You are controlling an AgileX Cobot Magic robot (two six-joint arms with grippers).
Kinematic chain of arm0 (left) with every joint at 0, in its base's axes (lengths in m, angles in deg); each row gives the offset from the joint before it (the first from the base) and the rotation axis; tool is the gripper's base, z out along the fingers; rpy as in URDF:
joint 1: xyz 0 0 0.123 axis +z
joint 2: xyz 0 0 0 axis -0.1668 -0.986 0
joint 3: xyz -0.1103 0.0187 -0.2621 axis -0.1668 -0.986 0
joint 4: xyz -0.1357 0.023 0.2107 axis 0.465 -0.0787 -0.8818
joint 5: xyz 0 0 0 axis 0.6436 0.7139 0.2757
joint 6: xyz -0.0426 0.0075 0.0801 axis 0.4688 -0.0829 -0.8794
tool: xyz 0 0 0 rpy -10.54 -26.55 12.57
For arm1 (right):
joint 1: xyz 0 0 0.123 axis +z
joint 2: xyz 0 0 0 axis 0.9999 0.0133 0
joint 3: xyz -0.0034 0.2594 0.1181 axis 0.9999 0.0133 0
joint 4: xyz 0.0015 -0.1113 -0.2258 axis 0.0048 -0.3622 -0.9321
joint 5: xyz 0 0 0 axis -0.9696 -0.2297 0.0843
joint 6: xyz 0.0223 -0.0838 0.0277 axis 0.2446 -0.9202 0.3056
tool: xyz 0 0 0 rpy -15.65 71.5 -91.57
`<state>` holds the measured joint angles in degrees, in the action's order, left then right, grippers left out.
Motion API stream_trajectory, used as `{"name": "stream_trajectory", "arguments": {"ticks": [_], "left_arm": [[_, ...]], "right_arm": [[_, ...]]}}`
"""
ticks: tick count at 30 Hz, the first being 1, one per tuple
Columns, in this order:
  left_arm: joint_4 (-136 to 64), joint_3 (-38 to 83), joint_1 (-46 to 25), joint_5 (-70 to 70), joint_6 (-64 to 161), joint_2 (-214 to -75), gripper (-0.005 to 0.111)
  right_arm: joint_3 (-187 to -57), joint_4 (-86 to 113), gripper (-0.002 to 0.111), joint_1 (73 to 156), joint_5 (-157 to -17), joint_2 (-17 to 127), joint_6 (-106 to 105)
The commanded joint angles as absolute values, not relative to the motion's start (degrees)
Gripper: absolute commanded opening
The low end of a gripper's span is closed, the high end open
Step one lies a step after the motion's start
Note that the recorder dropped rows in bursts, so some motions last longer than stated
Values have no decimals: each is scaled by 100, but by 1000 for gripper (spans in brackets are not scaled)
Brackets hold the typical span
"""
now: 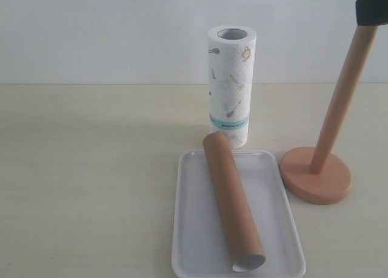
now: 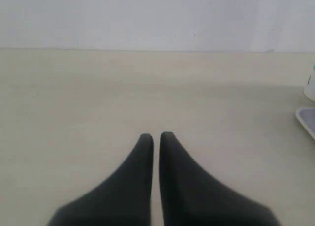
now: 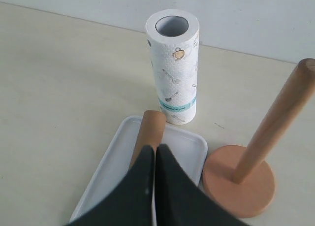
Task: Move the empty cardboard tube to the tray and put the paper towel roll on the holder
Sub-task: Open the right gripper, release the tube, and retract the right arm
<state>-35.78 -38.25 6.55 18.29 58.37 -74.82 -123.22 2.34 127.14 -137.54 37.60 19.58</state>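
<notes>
The brown cardboard tube [image 1: 233, 205] lies lengthwise in the white tray [image 1: 194, 229], its open pale end toward the front. Behind the tray the paper towel roll [image 1: 230, 84] stands upright on the table. The wooden holder [image 1: 315, 175] stands right of the tray with its dowel [image 1: 339, 102] bare. My right gripper [image 3: 155, 148] is shut and empty, held high at the right, pointing toward the tube [image 3: 150, 132] and tray [image 3: 113, 162]. The roll [image 3: 173, 73] and the holder [image 3: 246, 186] lie beyond it. My left gripper [image 2: 156, 136] is shut and empty over bare table.
A dark part of the right arm [image 1: 371, 8] shows at the top right corner, in front of the dowel's tip. The left wrist view catches only slivers of the roll [image 2: 311, 85] and of a tray corner [image 2: 306, 118]. A pale wall backs the table.
</notes>
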Motion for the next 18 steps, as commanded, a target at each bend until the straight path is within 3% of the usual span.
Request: {"name": "stream_trajectory", "arguments": {"ticks": [1,18], "left_arm": [[-3533,-3847,668,1792,5819,-7467,4],[-3533,-3847,668,1792,5819,-7467,4]], "right_arm": [[-12349,217,0,12697,-13754,3719,1915],[-12349,279,0,12697,-13740,3780,1975]]}}
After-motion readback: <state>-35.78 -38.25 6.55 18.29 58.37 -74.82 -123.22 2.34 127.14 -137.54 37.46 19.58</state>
